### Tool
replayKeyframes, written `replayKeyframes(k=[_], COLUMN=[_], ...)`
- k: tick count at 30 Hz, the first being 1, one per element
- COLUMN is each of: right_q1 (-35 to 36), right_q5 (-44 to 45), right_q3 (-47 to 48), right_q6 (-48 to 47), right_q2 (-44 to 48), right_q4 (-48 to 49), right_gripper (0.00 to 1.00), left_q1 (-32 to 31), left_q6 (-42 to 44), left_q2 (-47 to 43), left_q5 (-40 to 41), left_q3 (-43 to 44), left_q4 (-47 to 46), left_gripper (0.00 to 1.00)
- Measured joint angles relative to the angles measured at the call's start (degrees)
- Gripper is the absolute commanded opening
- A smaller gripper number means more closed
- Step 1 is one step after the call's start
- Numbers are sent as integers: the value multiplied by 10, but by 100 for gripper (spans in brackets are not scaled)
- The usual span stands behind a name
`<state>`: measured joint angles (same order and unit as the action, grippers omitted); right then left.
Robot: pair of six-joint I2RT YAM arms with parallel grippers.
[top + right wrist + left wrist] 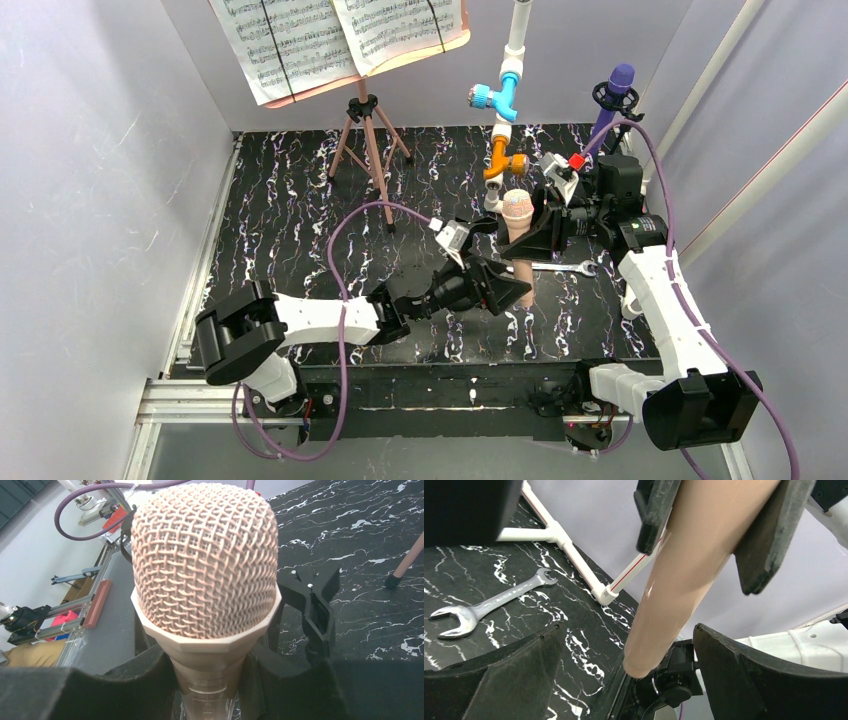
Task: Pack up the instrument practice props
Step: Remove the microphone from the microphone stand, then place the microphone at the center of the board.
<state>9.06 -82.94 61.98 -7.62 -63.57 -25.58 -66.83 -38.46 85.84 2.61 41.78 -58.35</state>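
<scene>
My right gripper (532,228) is shut on the peach microphone (517,210) just below its mesh head (205,560) and holds it upright above the table. In the left wrist view its fingers (764,545) clamp the handle (684,575). My left gripper (513,290) is open, with its jaws on either side of the handle's lower end (644,655), not touching it. The purple microphone (620,82) sits in a black holder at the back right. The salmon-pink music rest (445,45) with white sheets (340,35) stands on tripod legs (368,140) at the back. An empty black mic holder (312,597) stands beside the peach microphone.
A silver wrench (562,267) lies on the black marbled table under the right arm; it also shows in the left wrist view (489,602). A white pipe with blue and orange valves (505,100) stands at the back centre. White frame tubes (564,540) run along the right wall.
</scene>
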Motion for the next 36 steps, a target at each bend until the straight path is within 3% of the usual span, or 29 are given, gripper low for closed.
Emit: replayKeyframes(k=[3,12,16,20,21,23,28,30,31,36], right_q1=[0,0,0,0,0,0,0,0,0,-2], right_q5=[0,0,0,3,7,5,3,0,-1,-5], right_q3=[0,-1,-5,-10,-11,-14,-19,-19,-19,-25], right_q6=[0,2,2,2,11,23,17,11,9,-8], right_q2=[0,0,1,1,1,1,1,2,4,17], right_q4=[0,1,1,2,0,-7,-8,-8,-8,-9], right_gripper=[6,7,7,12,15,26,77,93,98,98], left_q1=[-9,-16,-16,-16,-18,-22,-21,-21,-21,-19], left_q6=[-2,-11,-11,-3,8,23,26,30,32,54], left_q2=[21,64,68,68,68,68,65,57,50,-22], left_q5=[4,4,3,-5,-12,-20,-27,-33,-36,-50], left_q3=[23,48,48,47,47,47,35,22,12,-45], left_q4=[1,-38,-54,-73,-76,-81,-87,-88,-88,-67], left_gripper=[95,73,47,10,1,0,0,0,0,0])
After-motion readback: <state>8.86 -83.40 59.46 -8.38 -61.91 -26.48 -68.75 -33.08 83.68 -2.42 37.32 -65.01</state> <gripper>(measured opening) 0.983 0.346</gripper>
